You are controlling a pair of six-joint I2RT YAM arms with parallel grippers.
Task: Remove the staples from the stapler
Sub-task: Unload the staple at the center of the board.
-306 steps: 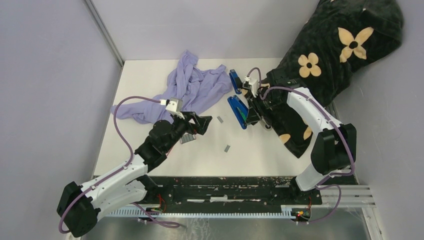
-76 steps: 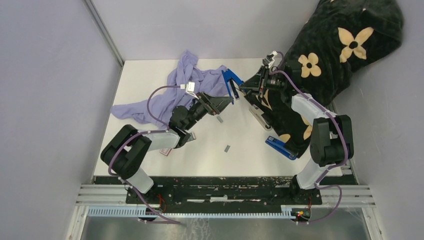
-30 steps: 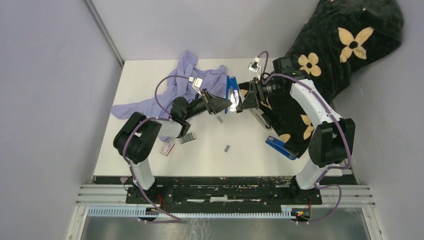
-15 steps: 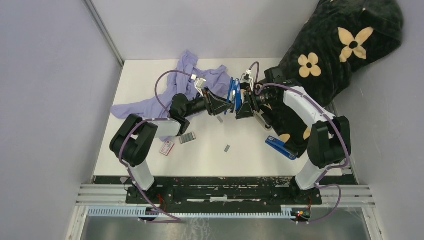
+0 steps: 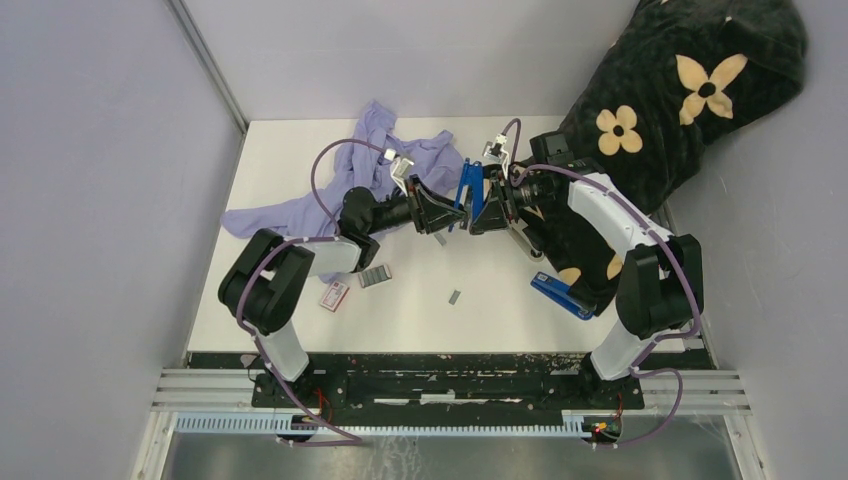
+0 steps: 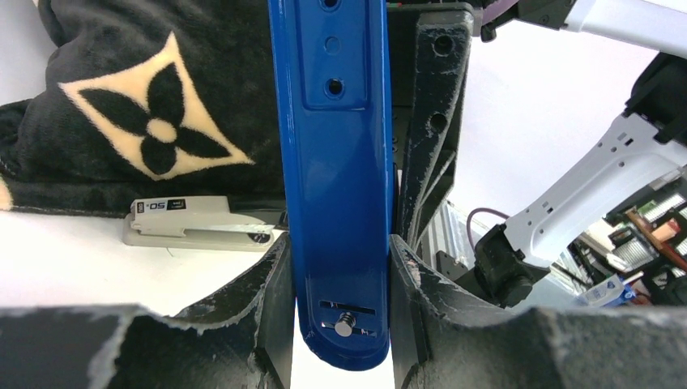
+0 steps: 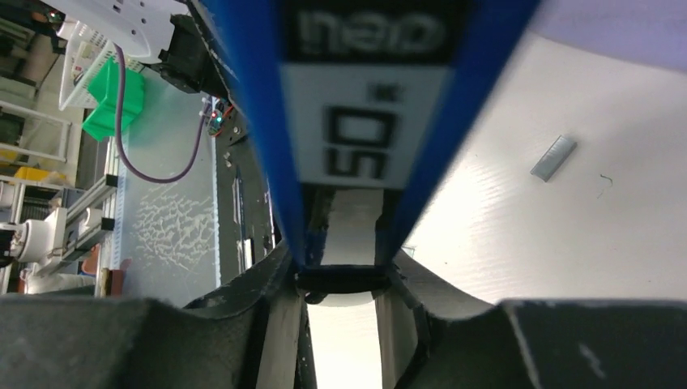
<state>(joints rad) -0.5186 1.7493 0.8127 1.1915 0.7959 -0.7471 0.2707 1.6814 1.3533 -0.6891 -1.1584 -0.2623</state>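
You have three staplers: the blue stapler (image 5: 468, 188), raised mid-table and clamped between the left gripper (image 5: 453, 208) and right gripper (image 5: 485, 207); a grey stapler (image 5: 521, 238) at its 4 o'clock; and a second blue stapler (image 5: 562, 295) at the blanket's edge. Three lots of staples lie below it on open table (image 5: 520, 325): a near strip (image 5: 440, 238) at 7, a far strip (image 5: 454, 296) at 6, and a ribbed block (image 5: 375, 276) at 8.

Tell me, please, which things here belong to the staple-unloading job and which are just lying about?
Part of the job:
- held blue stapler
- loose staple strips

Just lying about:
- purple cloth
- black flowered blanket
- grey stapler
- second blue stapler
- red-and-white box
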